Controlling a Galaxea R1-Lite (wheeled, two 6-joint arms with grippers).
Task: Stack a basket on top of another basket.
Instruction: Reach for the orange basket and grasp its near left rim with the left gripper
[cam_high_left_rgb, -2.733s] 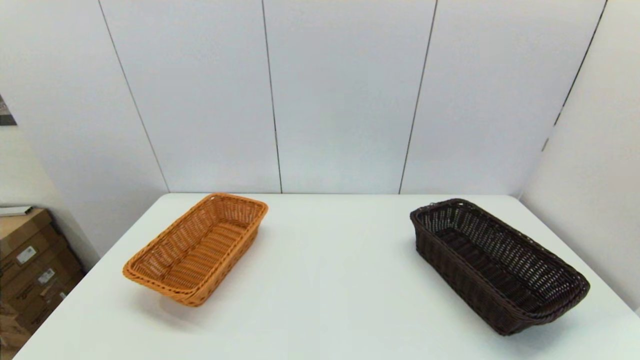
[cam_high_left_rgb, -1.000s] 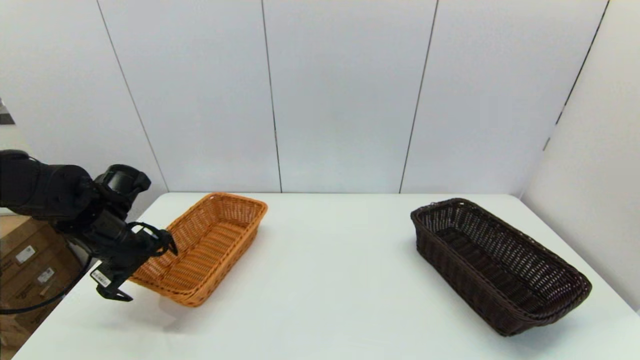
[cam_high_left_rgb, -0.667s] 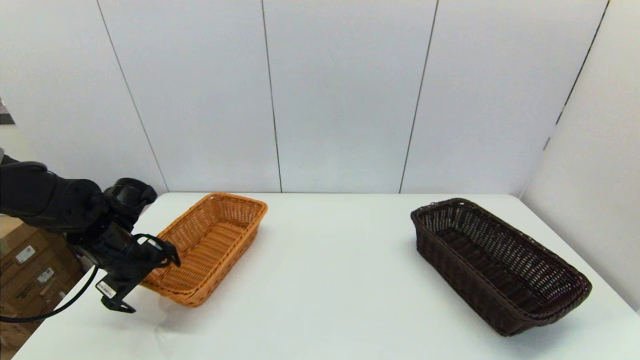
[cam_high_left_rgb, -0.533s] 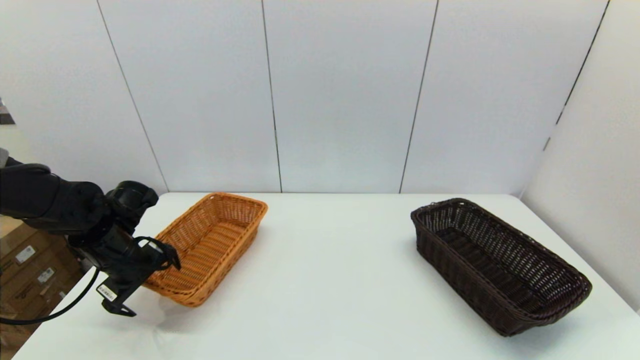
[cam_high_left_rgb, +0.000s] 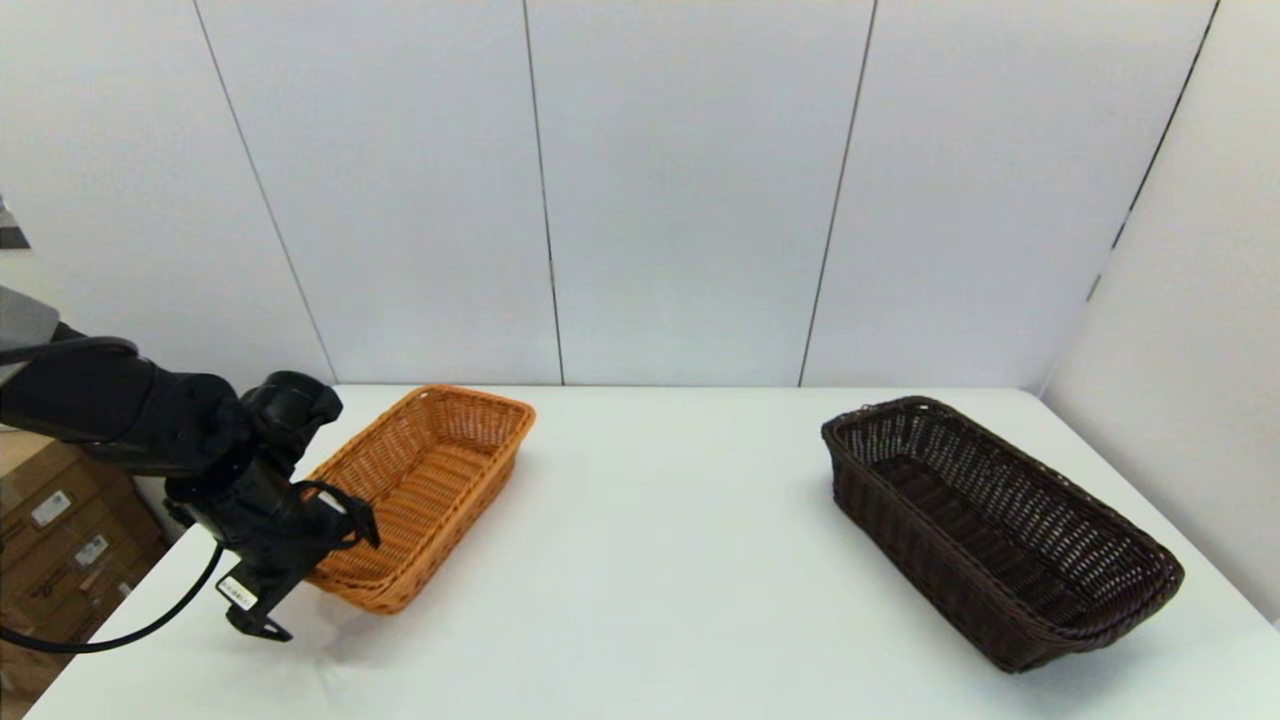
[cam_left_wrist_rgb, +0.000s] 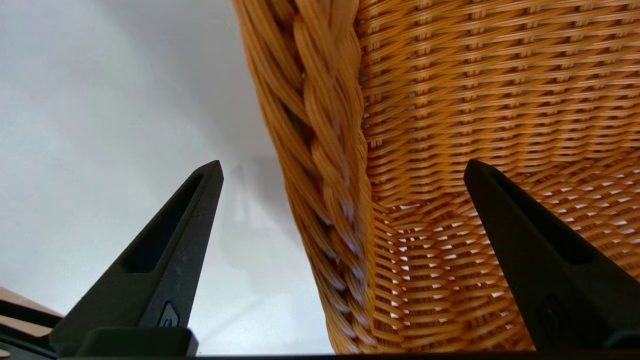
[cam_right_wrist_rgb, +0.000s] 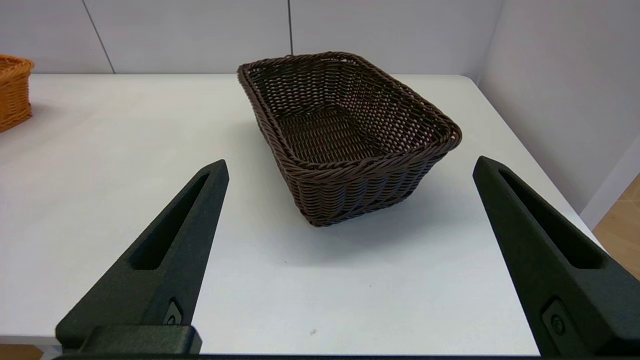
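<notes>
Head view: left gripper (cam_high_left_rgb: 330, 530) spread wide at 8 o'clock, straddling orange basket (cam_high_left_rgb: 420, 480) rim, ready to grasp. Right gripper (cam_right_wrist_rgb: 345, 180) likewise released, parked before dark basket (cam_right_wrist_rgb: 345, 125) on bench (cam_high_left_rgb: 650, 560).

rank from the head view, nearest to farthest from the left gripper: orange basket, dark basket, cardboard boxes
From the open left gripper:
1. orange basket, its near rim between the fingers.
2. cardboard boxes, off the table's left edge.
3. dark brown basket, across the table on the right.

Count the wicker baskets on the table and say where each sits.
2. The orange basket sits on the robot's left, its near rim between the open left pincer fingers. The dark brown basket sits on the right, untouched.
</notes>
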